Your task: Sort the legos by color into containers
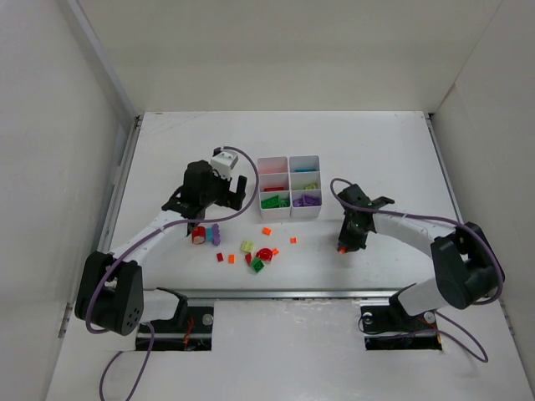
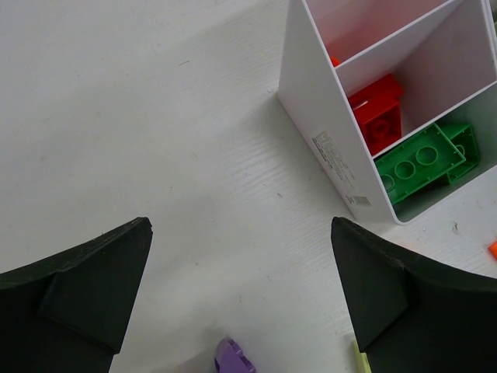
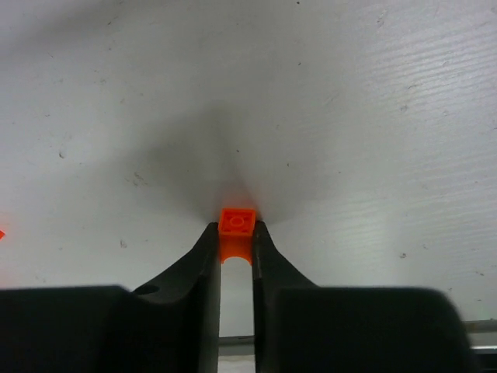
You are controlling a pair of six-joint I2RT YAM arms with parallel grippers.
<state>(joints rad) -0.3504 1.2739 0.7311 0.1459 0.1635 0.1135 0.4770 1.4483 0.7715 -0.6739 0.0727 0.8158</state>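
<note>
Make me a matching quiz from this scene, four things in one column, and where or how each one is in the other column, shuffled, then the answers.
Column one:
1 left gripper
2 right gripper
3 green brick
4 purple piece

Column two:
a inside a compartment of the tray
b closed on the orange brick
c open, holding nothing
d loose on the table, outside the tray

Pairs: 1-c, 2-b, 3-a, 4-d

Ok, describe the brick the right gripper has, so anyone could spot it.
From the white tray mid-table, go right to the right gripper. It pinches a tiny square orange lego, alone there; the other loose legos lie further left, in front of the tray.
</note>
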